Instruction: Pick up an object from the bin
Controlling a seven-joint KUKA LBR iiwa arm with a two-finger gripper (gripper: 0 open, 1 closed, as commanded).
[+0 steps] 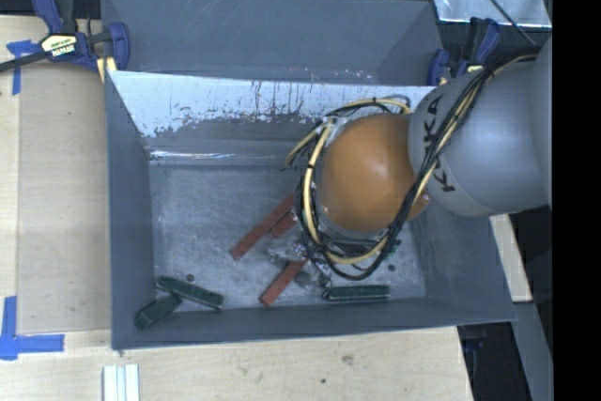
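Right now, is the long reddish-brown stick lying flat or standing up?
Lying flat: the reddish-brown stick rests its whole length on the bin floor, slanted.

On my feed the arm (498, 141) is a fat, rounded link in smooth silver-grey, with dark KUKA lettering (438, 147) printed near its end. A glossy orange dome cover (366, 169) caps the wrist. Yellow and black cables (312, 166) loop around the dome and bundle beneath it, where I see the dark gripper (315, 258) half buried in wire.
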